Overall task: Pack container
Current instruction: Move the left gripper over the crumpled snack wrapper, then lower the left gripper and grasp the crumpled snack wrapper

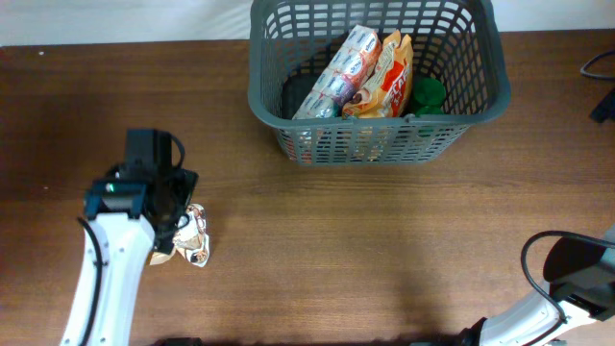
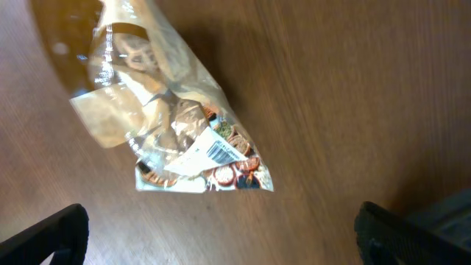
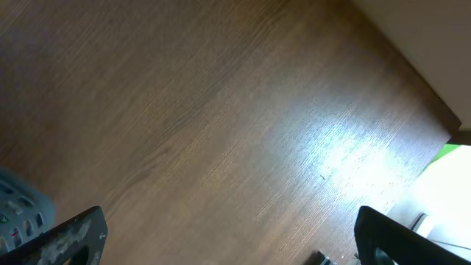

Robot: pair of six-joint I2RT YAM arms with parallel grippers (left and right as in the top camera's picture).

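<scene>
Your left gripper (image 2: 228,232): jaws wide apart, empty, above clear snack bag (image 2: 176,132) near desk (image 1: 365,250) left edge. Your right gripper (image 3: 228,235): apart, empty, near-right corner. Container (image 1: 375,144): far edge, holding packets (image 1: 351,72).

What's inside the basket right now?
The basket holds a silver-pink multipack, an orange bag, a green item and a dark item. Anything beneath them is covered.

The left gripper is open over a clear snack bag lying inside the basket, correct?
Not quite. The clear snack bag lies on the table, apart from the basket, as the overhead view shows. The left gripper is open over it.
</scene>
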